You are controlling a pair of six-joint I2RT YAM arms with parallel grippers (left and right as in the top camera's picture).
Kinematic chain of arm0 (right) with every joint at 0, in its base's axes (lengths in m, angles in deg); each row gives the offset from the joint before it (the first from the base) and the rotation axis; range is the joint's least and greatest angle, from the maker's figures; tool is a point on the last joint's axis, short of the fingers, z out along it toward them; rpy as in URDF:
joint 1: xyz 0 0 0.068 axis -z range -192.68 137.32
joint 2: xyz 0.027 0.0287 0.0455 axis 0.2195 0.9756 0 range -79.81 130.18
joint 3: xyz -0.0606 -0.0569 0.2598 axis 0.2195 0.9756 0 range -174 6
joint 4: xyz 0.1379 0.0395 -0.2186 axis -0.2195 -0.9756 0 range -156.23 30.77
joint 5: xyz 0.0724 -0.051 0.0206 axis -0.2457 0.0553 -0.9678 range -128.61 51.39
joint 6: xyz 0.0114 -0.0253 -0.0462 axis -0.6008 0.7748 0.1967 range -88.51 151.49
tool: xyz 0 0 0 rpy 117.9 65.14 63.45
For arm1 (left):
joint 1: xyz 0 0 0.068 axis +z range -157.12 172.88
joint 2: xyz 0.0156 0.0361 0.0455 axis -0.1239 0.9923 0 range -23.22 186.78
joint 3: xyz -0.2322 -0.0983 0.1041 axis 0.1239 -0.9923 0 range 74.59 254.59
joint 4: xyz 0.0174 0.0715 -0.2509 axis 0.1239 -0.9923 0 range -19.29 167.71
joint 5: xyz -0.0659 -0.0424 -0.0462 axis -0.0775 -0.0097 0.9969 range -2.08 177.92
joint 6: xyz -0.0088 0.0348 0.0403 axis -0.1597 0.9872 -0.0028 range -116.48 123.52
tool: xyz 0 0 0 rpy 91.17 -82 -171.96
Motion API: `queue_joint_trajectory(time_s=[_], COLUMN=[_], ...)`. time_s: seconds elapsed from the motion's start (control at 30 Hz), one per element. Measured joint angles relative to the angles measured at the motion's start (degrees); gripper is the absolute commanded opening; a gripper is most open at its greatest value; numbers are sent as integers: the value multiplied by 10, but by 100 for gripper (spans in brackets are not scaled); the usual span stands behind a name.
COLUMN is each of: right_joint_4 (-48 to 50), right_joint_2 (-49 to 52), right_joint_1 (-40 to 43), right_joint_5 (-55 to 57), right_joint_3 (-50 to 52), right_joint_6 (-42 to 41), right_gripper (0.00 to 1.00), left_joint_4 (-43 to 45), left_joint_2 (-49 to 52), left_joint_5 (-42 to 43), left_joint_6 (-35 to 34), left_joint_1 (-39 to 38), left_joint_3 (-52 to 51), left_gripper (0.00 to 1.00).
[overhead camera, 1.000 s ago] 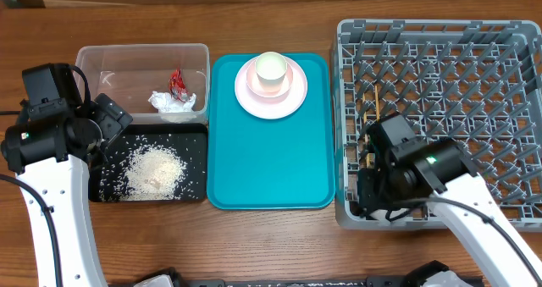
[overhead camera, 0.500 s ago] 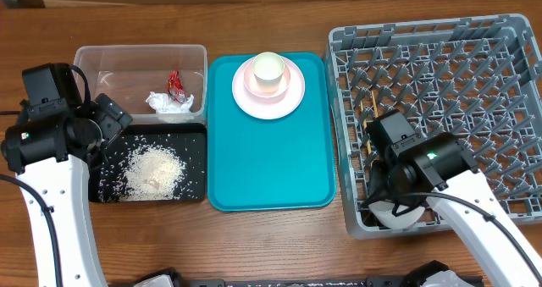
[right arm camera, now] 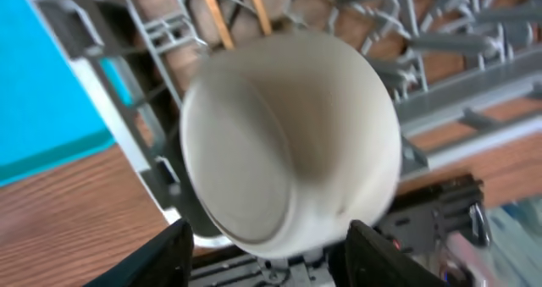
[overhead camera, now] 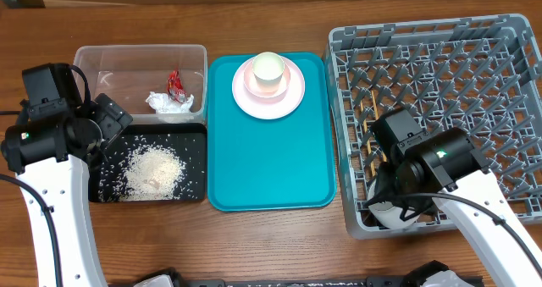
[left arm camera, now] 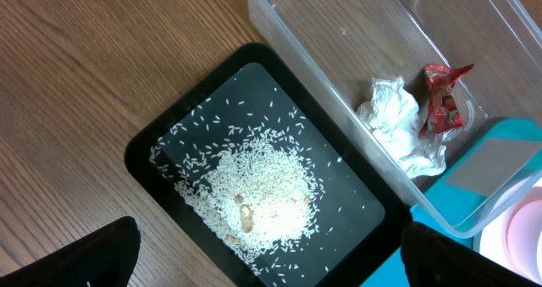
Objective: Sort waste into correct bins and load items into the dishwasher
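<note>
My right gripper (right arm camera: 267, 257) stands open at the grey dishwasher rack's (overhead camera: 440, 67) near left corner. A white bowl (right arm camera: 288, 143) lies tilted between its spread fingers and shows under the arm from overhead (overhead camera: 389, 216). Chopsticks (overhead camera: 370, 109) lie in the rack just behind it. My left gripper (left arm camera: 271, 262) hangs open above the black tray (left arm camera: 169, 126) of rice (left arm camera: 262, 185). The clear tub (overhead camera: 127, 71) holds the red wrapper (overhead camera: 176, 84) and the tissue (overhead camera: 168, 103). A small white cup (overhead camera: 269, 69) stands on the pink plate (overhead camera: 269, 96).
The teal tray (overhead camera: 271, 160) lies between the bins and the rack, with the plate at its far end. The rack sits skewed, its near left corner by the table's front edge. Upright pegs fill the rack floor.
My right gripper has opened and let go of the white bowl. The rack shifted left and turned slightly. The left arm has not moved.
</note>
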Motion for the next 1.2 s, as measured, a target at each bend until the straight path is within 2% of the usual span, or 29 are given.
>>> queue_joint_trajectory(time_s=[0.07, 0.17, 0.3, 0.33, 0.63, 1.2], right_joint_4=[-11, -16, -10, -6, 97, 126], right_joint_2=[0, 0, 0, 0, 2, 2], right_joint_1=[0, 0, 0, 0, 0, 0], right_joint_5=[0, 0, 0, 0, 26, 10], right_joint_3=[0, 0, 10, 16, 75, 75], right_joint_6=[-16, -41, -60, -63, -75, -57], right_gripper=[61, 70, 87, 99, 100, 100], left_joint_4=[0, 0, 0, 0, 0, 0], left_joint_2=[0, 0, 0, 0, 0, 0], left_joint_5=[0, 0, 0, 0, 0, 0], left_joint_6=[0, 0, 0, 0, 0, 0], left_joint_1=[0, 0, 0, 0, 0, 0], left_joint_3=[0, 0, 0, 0, 0, 0], left_gripper=[100, 100, 100, 100, 100, 100])
